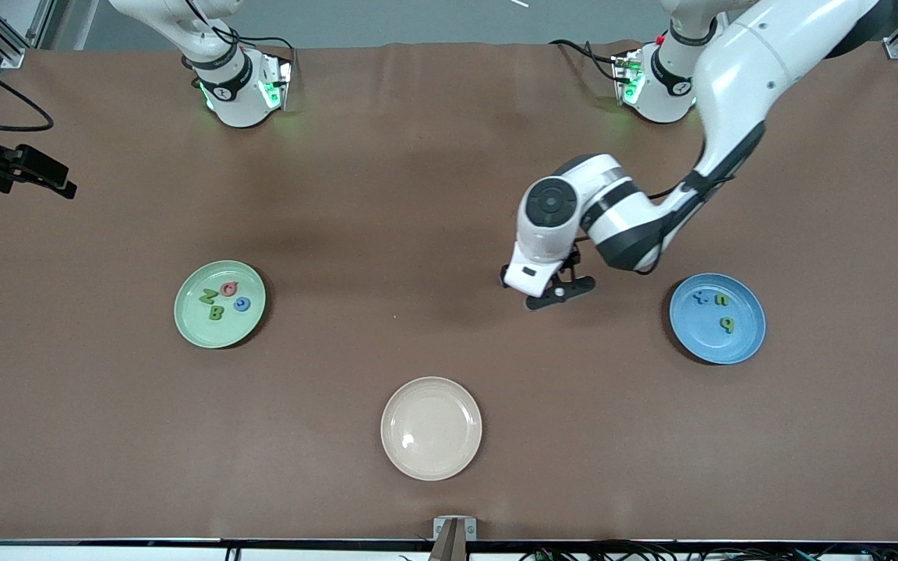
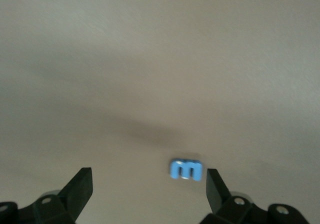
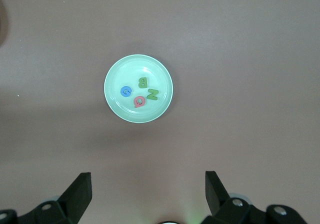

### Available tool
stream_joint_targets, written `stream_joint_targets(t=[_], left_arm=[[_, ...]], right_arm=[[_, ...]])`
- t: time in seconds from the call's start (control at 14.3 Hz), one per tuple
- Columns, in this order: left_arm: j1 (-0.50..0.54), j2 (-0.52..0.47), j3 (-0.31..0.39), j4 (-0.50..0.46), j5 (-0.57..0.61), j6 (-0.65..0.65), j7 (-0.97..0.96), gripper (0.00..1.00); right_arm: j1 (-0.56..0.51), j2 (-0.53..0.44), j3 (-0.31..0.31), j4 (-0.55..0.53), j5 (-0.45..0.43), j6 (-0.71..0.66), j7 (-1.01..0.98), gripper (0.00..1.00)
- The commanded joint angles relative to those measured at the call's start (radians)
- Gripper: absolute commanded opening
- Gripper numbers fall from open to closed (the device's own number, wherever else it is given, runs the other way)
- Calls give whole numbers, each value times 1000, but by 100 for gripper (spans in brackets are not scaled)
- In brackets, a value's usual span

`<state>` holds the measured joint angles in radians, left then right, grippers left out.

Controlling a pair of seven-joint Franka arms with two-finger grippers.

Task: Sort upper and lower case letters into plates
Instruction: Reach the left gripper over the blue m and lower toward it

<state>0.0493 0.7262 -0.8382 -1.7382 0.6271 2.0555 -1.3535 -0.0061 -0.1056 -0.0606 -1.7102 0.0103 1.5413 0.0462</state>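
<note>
A small blue letter m (image 2: pixel 186 169) lies on the brown table between the open fingers of my left gripper (image 2: pixel 148 173), nearer one finger. In the front view that gripper (image 1: pixel 554 294) hangs low over the table between the plates and hides the m. The pale green plate (image 1: pixel 199 327) holds several letters: a green Z (image 1: pixel 207 296), a green B (image 1: pixel 216 313), a pink one (image 1: pixel 229 288) and a blue one (image 1: pixel 242 304). The bright blue plate (image 1: pixel 718 347) holds three: blue x (image 1: pixel 701 297), green n (image 1: pixel 720 299), green q (image 1: pixel 726 324). My right gripper (image 3: pixel 148 176) is open, high over the green plate (image 3: pixel 120 106).
An empty cream-beige plate (image 1: pixel 431 428) sits nearest the front camera, mid-table. My black right gripper juts in at the right arm's end of the table. The arm bases (image 1: pixel 238 93) stand along the table's top edge.
</note>
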Motion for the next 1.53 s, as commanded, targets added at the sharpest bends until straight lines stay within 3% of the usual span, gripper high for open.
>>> stream_joint_targets(t=[0.0,0.21,1.05,1.32,1.46], left_arm=[[-43,32,41,48,-41,38,-22,100],[-45,71,44,40,-44,124,-76,100],[-31,102,73,-52,-35,213,-73,100],[-34,107,76,-57,-35,235,-78,100],[-32,105,76,-64,-37,235,-81,92]], right_arm=[[3,-37,2,-39,-1,8,-11,100],[41,-37,5,-35,-58,10,-46,100],[-11,-49,7,-42,-13,-3,-45,100],[-46,-54,51,-46,-13,-3,-46,100],[-46,-57,51,-46,-13,-1,-46,100]])
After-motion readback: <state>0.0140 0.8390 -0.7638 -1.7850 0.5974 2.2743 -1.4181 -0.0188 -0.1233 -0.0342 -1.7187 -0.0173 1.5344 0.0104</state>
